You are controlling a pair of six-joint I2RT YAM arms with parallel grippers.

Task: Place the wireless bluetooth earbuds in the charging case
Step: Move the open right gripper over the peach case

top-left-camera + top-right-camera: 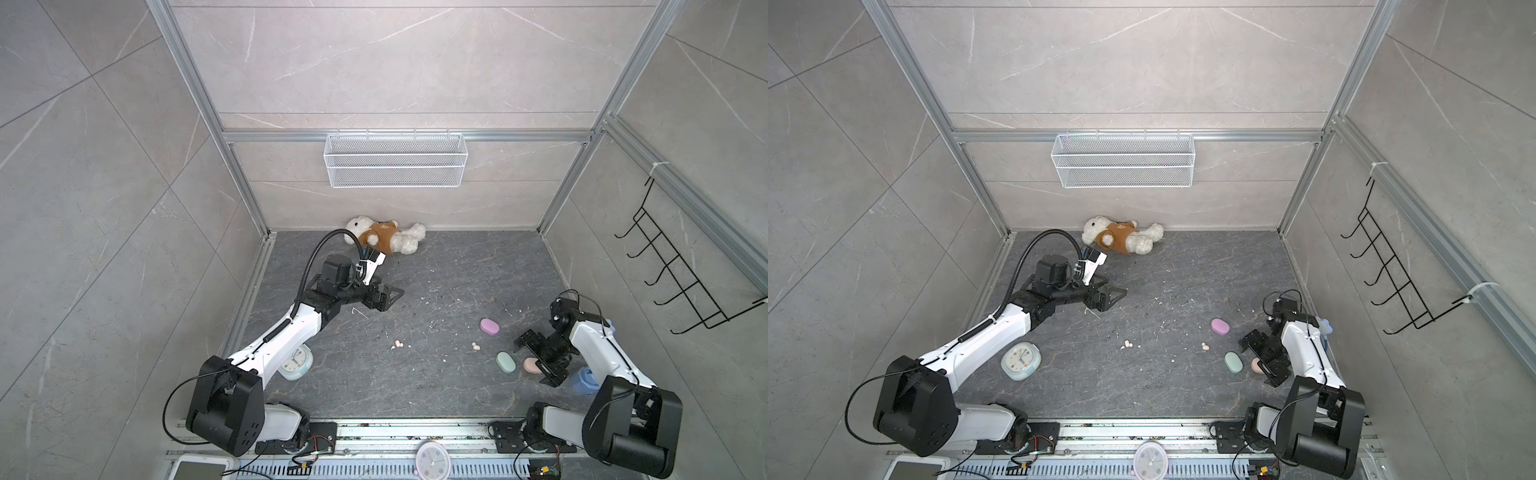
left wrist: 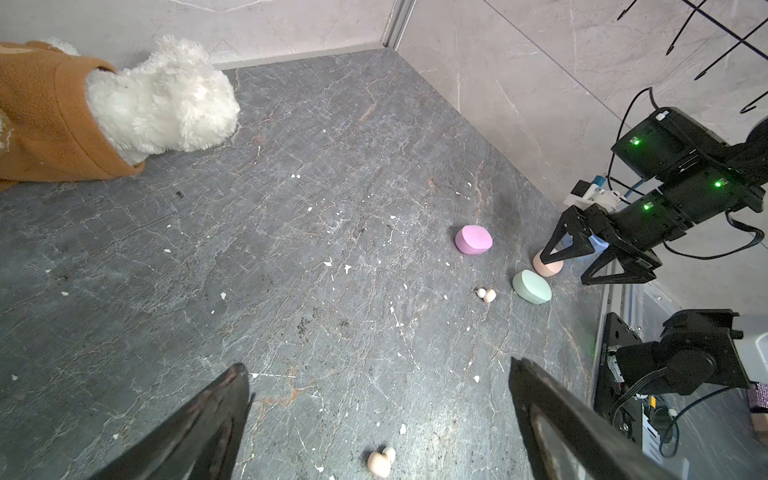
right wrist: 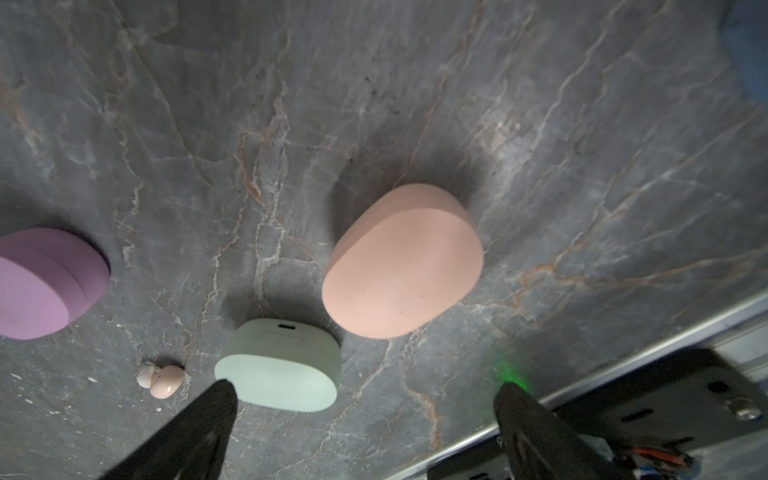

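Note:
Three shut pebble-like charging cases lie at the right of the dark floor: lilac (image 1: 489, 326), mint (image 1: 505, 363) and peach (image 1: 532, 365). One peach earbud (image 1: 474, 345) lies just left of them, also in the right wrist view (image 3: 166, 381). Another peach earbud (image 1: 398, 343) lies mid-floor, and shows low in the left wrist view (image 2: 379, 462). My right gripper (image 1: 528, 361) hangs open over the peach case (image 3: 403, 266), holding nothing. My left gripper (image 1: 392, 297) is open and empty, well behind the mid-floor earbud. No mint or lilac buds show.
A teddy bear (image 1: 386, 237) lies against the back wall. A mint alarm clock (image 1: 1020, 360) sits beside the left arm, and a blue object (image 1: 584, 380) beside the right arm. White debris specks dot the floor. A wire basket (image 1: 395, 160) and hook rack (image 1: 685, 282) hang on the walls.

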